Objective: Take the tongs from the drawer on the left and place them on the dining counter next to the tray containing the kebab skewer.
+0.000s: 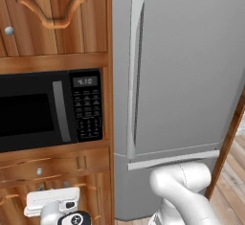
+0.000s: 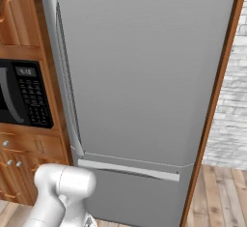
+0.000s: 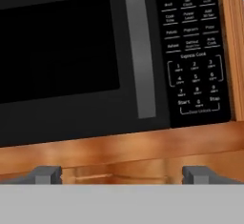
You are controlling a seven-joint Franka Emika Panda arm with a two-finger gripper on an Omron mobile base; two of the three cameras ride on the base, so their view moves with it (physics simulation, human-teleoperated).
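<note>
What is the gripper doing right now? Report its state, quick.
Gripper: open, jaws spread wide, holding nothing, facing the microwave above the wooden drawer.

Black microwave (image 1: 48, 111) beside grey fridge (image 1: 186, 66) — prob.

The microwave (image 1: 48, 109) sits left of the fridge (image 1: 182, 75), above the drawer (image 1: 52, 166).
</note>
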